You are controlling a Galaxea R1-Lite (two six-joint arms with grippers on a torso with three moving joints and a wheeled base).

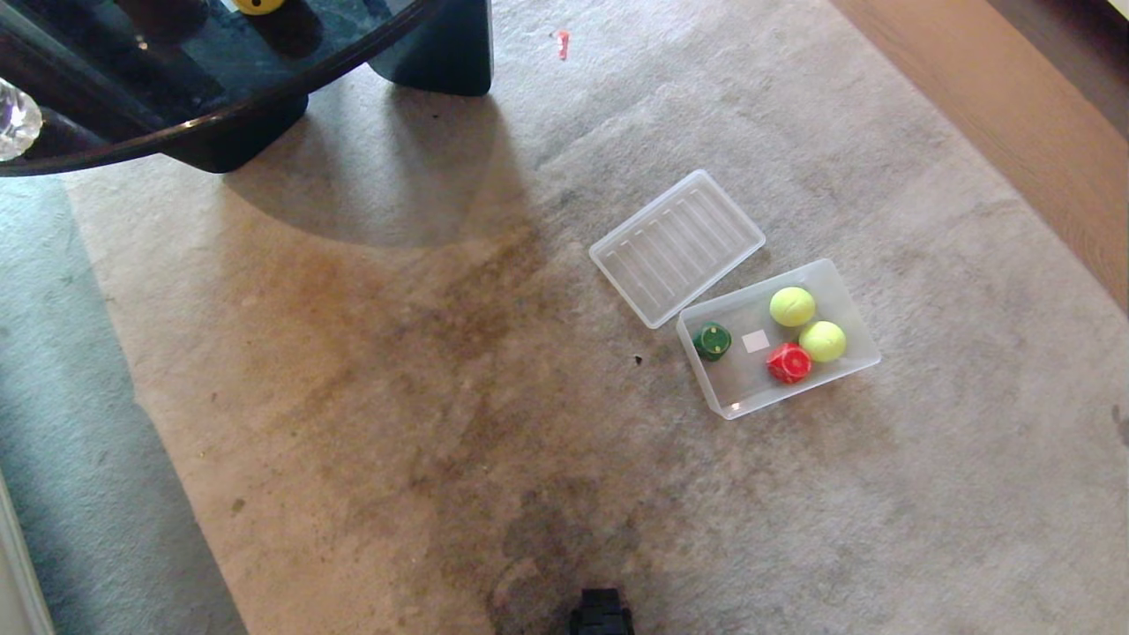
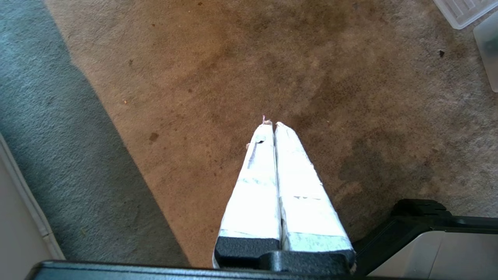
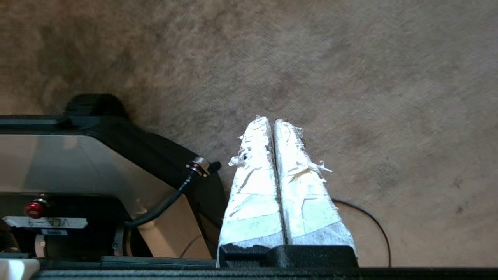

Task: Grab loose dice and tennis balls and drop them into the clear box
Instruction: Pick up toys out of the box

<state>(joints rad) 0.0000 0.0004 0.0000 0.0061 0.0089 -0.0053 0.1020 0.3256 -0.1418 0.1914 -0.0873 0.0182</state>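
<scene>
The clear box (image 1: 847, 304) on the carpet (image 1: 353, 397) holds both tennis balls (image 1: 792, 306), a red die (image 1: 788, 362) and a green die (image 1: 712, 340); left gripper (image 2: 271, 123) and right gripper (image 3: 272, 119) hang empty by the base, jaws together; next comes finding the remaining dice

Green die (image 1: 712, 340) – red die (image 1: 788, 362) – yellow-green balls (image 1: 791, 306)

Two tennis balls (image 1: 807, 324), dice (image 1: 751, 352) inside clear box (image 1: 860, 322)

Left tool (image 2: 271, 123): two tapered fingers wrapped in white tape, black base block. Right tool (image 3: 272, 119): same build, tape frayed. Base housing (image 3: 78, 163): silver panel, black trim, black cable (image 3: 167, 202), red button (image 3: 34, 209).
</scene>
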